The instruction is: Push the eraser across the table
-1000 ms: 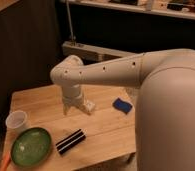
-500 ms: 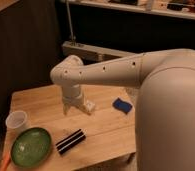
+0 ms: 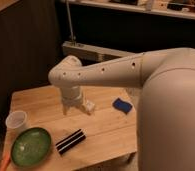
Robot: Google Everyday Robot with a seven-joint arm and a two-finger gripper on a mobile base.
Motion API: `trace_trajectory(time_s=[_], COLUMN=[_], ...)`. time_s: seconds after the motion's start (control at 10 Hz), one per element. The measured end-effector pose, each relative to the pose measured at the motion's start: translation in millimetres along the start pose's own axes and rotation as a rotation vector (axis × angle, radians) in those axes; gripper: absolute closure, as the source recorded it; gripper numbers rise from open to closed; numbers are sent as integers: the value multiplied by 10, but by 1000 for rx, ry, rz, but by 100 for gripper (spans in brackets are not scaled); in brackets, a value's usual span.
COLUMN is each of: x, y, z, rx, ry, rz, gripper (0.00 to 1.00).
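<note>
The gripper hung well above the middle of the table, and it was partly open. The eraser lay flat on the wood at about 6 o'clock from it, near the front edge. It was apart from the gripper, with its long axis running from roughly 8 to 2 o'clock.

The green plate sat just beside the eraser at 9 o'clock, so that way looked blocked. A small white bottle stood right by the gripper at 3 o'clock, and a blue pad lay farther out the same way. A clear cup stood near the table's left edge.

The push had not yet made contact. To do it well, the gripper probably needed to come down to the wood beside one long side of the eraser and meet it near the middle. An off-centre touch would likely spin the flat block rather than slide it. Pushing slowly towards 1 or 2 o'clock seemed the safest line, since it led away from the plate and the front edge.
</note>
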Motion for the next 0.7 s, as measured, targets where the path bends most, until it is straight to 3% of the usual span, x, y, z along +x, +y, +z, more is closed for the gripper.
trace_trajectory(time_s=[0.2,0.3,0.7], x=[236,427,548], y=[123,175,242], z=[-139,-211,-250], rx=[-43,-83,-106], ry=[-83,-127,-153], rz=[-83,-143,-187], gripper=[35,35,35])
